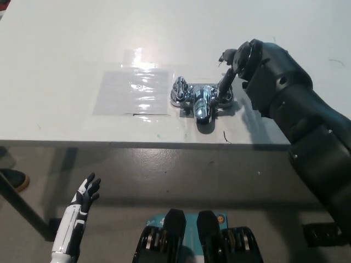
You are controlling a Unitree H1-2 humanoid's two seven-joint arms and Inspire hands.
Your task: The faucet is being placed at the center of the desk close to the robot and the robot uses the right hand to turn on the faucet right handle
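- Nearest the robot, the left hand (81,205) rests low, below the table's (66,44) front edge and well off to the left of the working hand. It is spread wide and holds nothing, so leave it out of your plan.
- The faucet (201,99) sits near the table's front middle, with its spout pointing back toward the robot. It lies just on the near-left side of the right hand (233,59).
- The right handle (225,90) is the faucet part closest to that hand. The dark bar rising from it is the hand's own finger, reaching down to the handle. The left handle (179,90) lies beyond the spout, clear of the hand.
- The right hand reaches a finger down to the right handle, and the wrist hides most of it. You cannot tell whether it is clamped on the lever, just touching it, or loose.
- The turn probably depends on that finger contact, so confirm it before you sweep.
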